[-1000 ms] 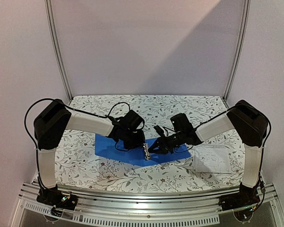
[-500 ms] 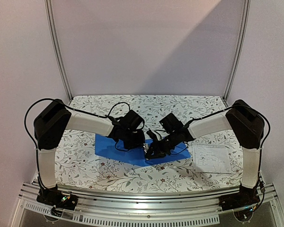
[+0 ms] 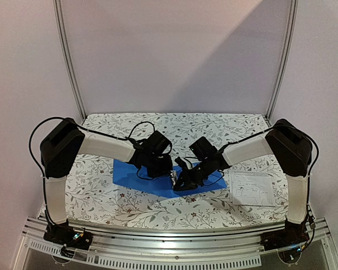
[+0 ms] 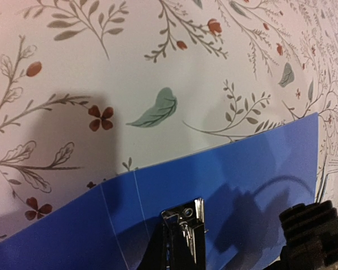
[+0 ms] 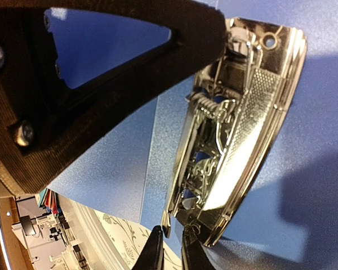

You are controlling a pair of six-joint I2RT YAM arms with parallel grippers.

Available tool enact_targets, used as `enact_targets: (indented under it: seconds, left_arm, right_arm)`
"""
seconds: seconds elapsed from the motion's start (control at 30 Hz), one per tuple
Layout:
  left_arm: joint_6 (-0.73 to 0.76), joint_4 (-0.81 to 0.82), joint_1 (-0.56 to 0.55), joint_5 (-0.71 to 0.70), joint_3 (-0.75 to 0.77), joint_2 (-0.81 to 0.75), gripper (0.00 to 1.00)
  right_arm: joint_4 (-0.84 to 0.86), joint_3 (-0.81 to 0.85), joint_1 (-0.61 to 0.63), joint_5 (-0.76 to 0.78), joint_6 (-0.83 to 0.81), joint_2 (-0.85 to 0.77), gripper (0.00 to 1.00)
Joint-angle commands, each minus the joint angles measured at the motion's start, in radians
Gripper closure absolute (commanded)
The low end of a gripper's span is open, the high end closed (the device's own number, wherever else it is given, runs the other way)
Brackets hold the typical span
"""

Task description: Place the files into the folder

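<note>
The blue folder (image 3: 132, 175) lies open on the table, and it also fills the lower part of the left wrist view (image 4: 253, 169). Its metal clip (image 3: 173, 179) stands up from the inside. My left gripper (image 3: 169, 173) is shut on the clip's upper end (image 4: 187, 216). In the right wrist view the chrome clip (image 5: 236, 129) is close up, with my left gripper's black finger (image 5: 101, 84) at its top. My right gripper (image 5: 170, 250) has its jaws almost together around the clip's lower tip. The files, a white printed sheet (image 3: 251, 188), lie flat to the right of the folder.
The table has a floral cloth (image 3: 101, 197). A metal rail (image 3: 169, 242) runs along the near edge. Two upright frame poles (image 3: 70, 62) stand at the back corners. My right arm's black ridged body (image 4: 312, 236) shows at the lower right of the left wrist view.
My right gripper has moved down a little at the metal clip. My left gripper has stayed on the clip. The paper has not moved.
</note>
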Motion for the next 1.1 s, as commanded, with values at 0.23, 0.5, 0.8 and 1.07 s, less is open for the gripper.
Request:
enact_targets:
  seconds: [0.23, 0.5, 0.8, 1.07]
  left_arm:
    - [0.010, -0.054, 0.006, 0.004, -0.032, 0.036, 1.00]
    - [0.014, -0.051, 0.006, 0.004, -0.035, 0.034, 1.00]
    - [0.021, -0.048, 0.006, 0.004, -0.040, 0.038, 1.00]
    - [0.027, -0.048, 0.006, 0.036, -0.029, 0.054, 1.00]
  right_arm:
    - [0.017, 0.000, -0.001, 0.017, 0.026, 0.043, 0.98]
    - [-0.066, -0.008, -0.019, 0.098, 0.071, 0.064, 1.00]
    - [-0.091, -0.091, -0.072, 0.181, 0.150, 0.067, 1.00]
    - [0.053, -0.067, -0.013, 0.215, 0.061, -0.093, 1.00]
